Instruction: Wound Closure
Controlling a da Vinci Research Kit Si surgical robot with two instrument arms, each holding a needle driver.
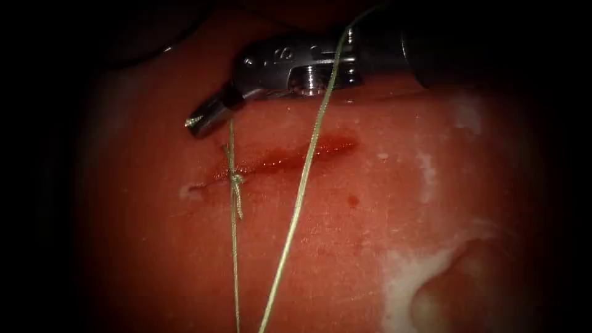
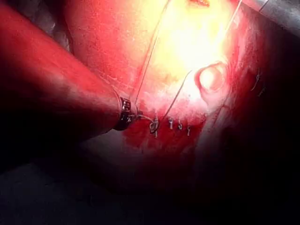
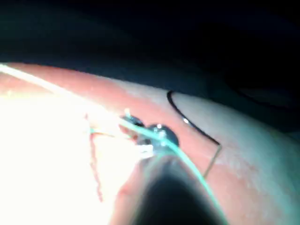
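Note:
The right tool reaches in from the upper right, its jaws shut on the short thread end that rises from a knot near the left end of the cut. A long thread drapes over the tool's wrist and crosses the cut. The same tool shows close up, with the curved needle lying loose on the tissue behind it, held by neither tool and not in the tissue. The left arm's red-lit shaft ends in a metal collar beside the knot.
Red fluid fills the cut and dots the tissue below it. A pale fatty patch with a dimple lies at the lower right. Two thread strands run down out of view. A grey shaft crosses beyond the tissue.

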